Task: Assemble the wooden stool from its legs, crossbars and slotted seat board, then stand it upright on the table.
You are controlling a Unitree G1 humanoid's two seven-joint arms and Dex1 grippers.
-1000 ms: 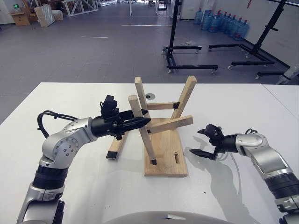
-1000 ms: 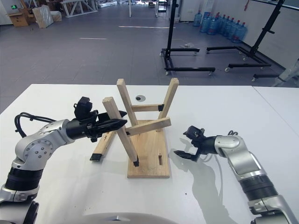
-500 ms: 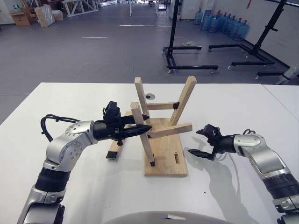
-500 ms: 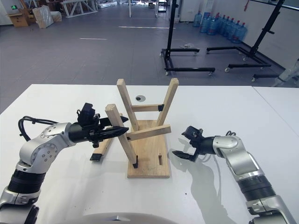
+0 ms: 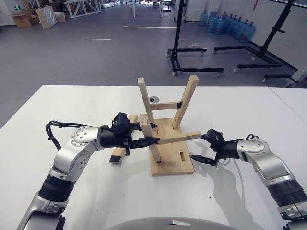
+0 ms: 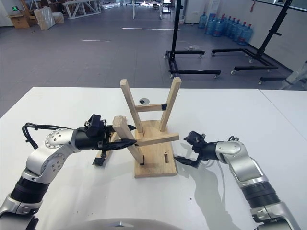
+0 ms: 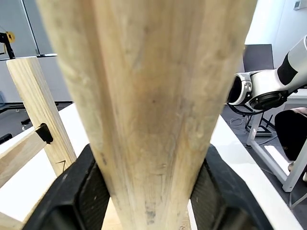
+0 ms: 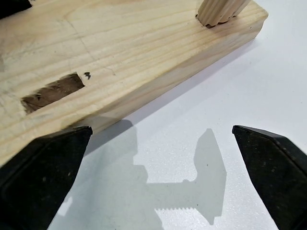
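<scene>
Fitting step. Our left gripper (image 5: pixel 152 141) clamps tilted leg (image 5: pixel 144 123), its crossbar (image 5: pixel 180 138) attached, lower end on seat board (image 5: pixel 175 162) at table (image 5: pixel 72 100) centre. Our right gripper (image 5: pixel 197 146) wide, just beside board's right edge. Next we likely straighten leg, press it home.

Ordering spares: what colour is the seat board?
Slotted seat board: pale natural wood; right wrist view.
</scene>
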